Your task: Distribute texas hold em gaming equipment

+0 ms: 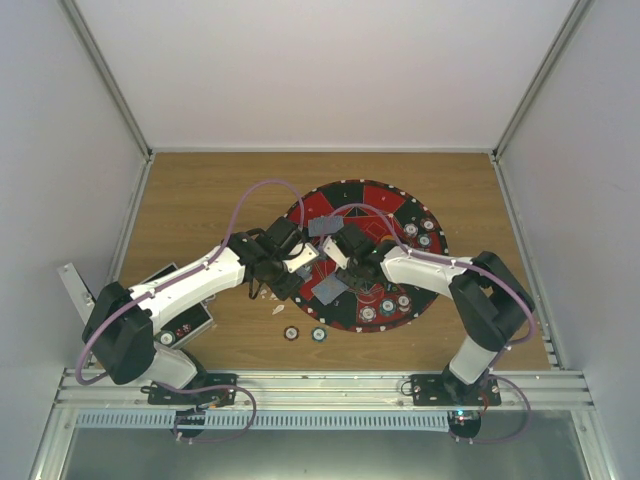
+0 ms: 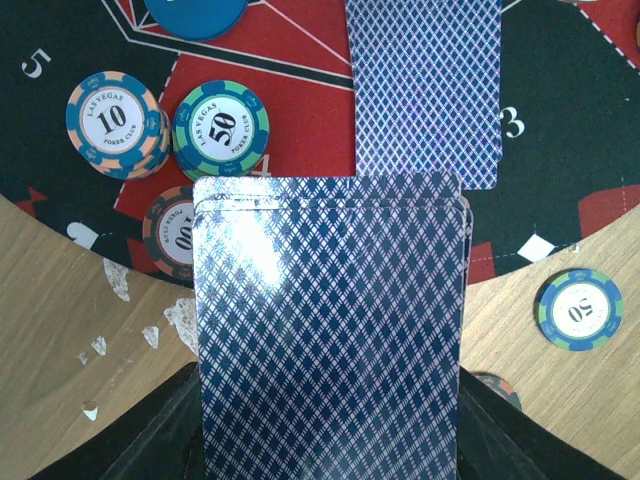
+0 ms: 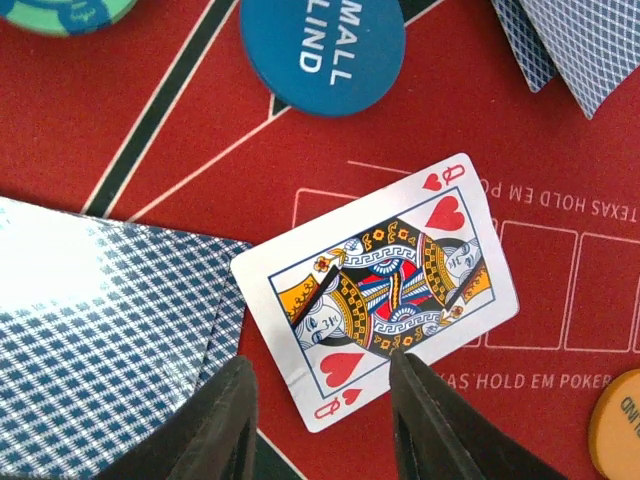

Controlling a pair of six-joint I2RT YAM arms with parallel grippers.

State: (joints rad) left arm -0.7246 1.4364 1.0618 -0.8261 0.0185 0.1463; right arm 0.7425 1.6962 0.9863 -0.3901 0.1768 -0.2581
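Observation:
My left gripper is shut on a deck of blue-diamond-backed playing cards, held above the edge of the round red-and-black mat. My right gripper is open just above a face-up queen of hearts, which lies flat on the red felt; neither finger touches it. Both grippers are at the mat's left part, the left gripper beside the right gripper. A face-down card lies beyond the deck. Poker chips marked 10, 50 and 100 sit on the mat's rim.
A blue small-blind disc and an orange disc lie on the felt near the queen. Two chips rest on the wood in front of the mat. More chips line the mat's right side. A black case sits under the left arm.

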